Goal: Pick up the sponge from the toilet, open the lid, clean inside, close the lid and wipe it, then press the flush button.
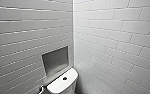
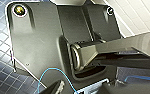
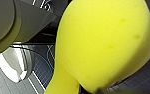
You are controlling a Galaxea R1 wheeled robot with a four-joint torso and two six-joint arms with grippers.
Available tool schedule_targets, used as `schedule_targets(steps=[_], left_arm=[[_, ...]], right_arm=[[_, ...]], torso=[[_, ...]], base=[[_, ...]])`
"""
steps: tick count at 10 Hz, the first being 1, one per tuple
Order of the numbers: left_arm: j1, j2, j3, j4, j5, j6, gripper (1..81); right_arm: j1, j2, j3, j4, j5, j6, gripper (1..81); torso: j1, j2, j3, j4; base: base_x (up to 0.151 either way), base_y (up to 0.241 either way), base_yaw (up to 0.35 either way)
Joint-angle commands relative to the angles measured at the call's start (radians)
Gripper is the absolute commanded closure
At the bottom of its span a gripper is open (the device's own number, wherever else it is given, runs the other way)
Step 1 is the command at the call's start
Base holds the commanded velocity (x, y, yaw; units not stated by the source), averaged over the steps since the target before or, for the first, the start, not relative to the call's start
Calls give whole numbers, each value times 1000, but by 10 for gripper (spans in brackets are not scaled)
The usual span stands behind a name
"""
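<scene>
Sponge (image 3: 103, 45) first: it sits right up against the right wrist camera, bright yellow, bulging wide and necking down to a narrow waist where the right gripper (image 3: 77, 88) has it. From that pinch I judge the gripper clamped on the sponge by one end, above the dark tiled floor (image 3: 42, 66). That's my main worry. A hold on the thin end of something this soft could let it peel out under any sideways scrubbing load, and it would drop to the floor. Second worry: the sponge blocks most of what that camera could give me, so fine contact would be half blind. Head camera is aimed high, into the corner where the tiled walls (image 1: 116, 37) meet. The toilet (image 1: 72, 88) is down at the lower edge, with its tank top (image 1: 58, 86) and the dark flush button (image 1: 64, 78) plain to see. Steering near the bowl off this view would be guesswork. Room is tight: the walls close in right beside the tank, and the recessed niche (image 1: 56, 60) sits just above it, its ledge easy to clip with an elbow. As for the left gripper (image 2: 82, 89), I cannot tell whether it is apart or together. A blue cable (image 2: 49, 73) loops beside that wrist and could snag.
</scene>
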Motion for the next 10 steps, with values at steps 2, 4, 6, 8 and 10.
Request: schedule_targets(steps=[2, 4, 6, 8, 10], left_arm=[[-39, -10, 17, -4, 60, 9, 10], [-39, -8, 17, -6, 60, 9, 10], [-39, -12, 17, -9, 60, 7, 10], [-41, -28, 35, -7, 60, 7, 10], [-53, -70, 87, -7, 59, 7, 10]], right_arm=[[25, -15, 14, 5, -75, -1, 811], [25, -15, 13, 5, -75, -1, 811], [25, -18, 17, 12, -73, -1, 811], [24, -39, 48, 15, -49, 0, 811], [29, -87, 117, 15, -46, 2, 811]], torso=[[0, 0, 0, 0], [0, 0, 0, 0], [1, 0, 0, 0], [1, 0, 0, 0], [1, 0, 0, 0]], base=[[74, 0, 0], [0, 0, 0], [0, 0, 0], [0, 0, 0], [0, 0, 0]])
